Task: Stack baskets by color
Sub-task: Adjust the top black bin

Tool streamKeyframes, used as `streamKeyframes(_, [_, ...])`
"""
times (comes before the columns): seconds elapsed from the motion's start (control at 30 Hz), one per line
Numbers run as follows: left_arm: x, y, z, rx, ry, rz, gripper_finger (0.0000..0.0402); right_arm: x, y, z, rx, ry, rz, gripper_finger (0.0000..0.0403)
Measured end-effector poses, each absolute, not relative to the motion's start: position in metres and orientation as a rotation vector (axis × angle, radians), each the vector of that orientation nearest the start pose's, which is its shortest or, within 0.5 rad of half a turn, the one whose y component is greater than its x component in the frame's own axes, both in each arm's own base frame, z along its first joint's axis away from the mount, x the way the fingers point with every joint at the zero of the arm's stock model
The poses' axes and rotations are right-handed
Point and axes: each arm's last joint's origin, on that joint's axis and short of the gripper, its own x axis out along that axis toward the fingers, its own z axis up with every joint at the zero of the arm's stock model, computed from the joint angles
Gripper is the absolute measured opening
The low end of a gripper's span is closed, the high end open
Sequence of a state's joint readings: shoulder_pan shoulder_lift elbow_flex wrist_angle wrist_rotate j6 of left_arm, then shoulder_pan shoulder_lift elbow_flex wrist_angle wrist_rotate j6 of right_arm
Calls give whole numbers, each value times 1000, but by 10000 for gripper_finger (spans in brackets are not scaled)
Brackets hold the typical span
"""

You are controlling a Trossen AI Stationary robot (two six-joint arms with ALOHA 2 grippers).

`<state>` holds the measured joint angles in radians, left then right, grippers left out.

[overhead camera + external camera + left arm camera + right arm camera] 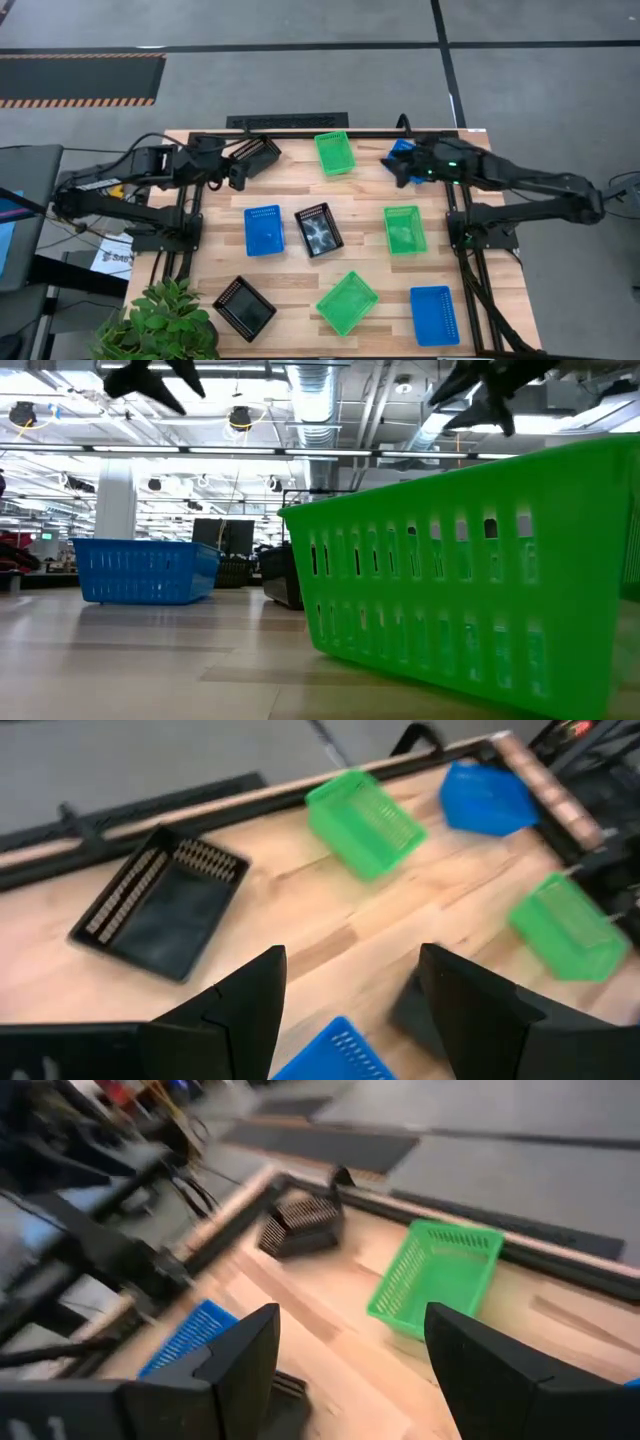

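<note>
Several mesh baskets sit flat on their bottoms across the wooden table. Three are black: far left (255, 157), centre (319, 229) and near left (244, 306). Three are green: far centre (335, 153), right (405, 229) and near centre (347, 302). Three are blue: far right (402, 152), centre-left (264, 230) and near right (434, 315). My left gripper (345, 1010) hovers open above the far left, near the black basket (160, 905). My right gripper (350, 1370) hovers open above the far right, over the blue basket's edge, facing the green basket (435, 1275).
A potted plant (165, 325) overhangs the table's near left corner. A black rail (330, 133) runs along the far edge. Each arm's frame stands at a side edge, left (175, 235) and right (475, 235). Bare wood shows between the baskets.
</note>
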<state>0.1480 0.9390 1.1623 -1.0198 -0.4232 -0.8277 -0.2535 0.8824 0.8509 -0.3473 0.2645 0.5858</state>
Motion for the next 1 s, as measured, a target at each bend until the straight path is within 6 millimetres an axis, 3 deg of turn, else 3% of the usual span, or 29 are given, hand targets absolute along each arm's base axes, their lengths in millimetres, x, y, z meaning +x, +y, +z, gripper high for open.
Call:
streamKeyframes(0.2, [152,47,333,-694,592,930,217,214,-72,310,628,294,-680,273])
streamKeyframes(0.43, [155,57,294,-683,664,979,217,256,-81,298,620,390,-613,273])
streamKeyframes(0.6, [168,65,270,-612,752,923,217,279,-84,296,604,440,-558,273])
streamKeyframes(0.73, [183,70,253,-537,872,912,217,290,-82,298,598,442,-533,273])
streamKeyframes(1.0, [213,80,214,-424,1095,869,217,290,-77,303,581,445,-514,273])
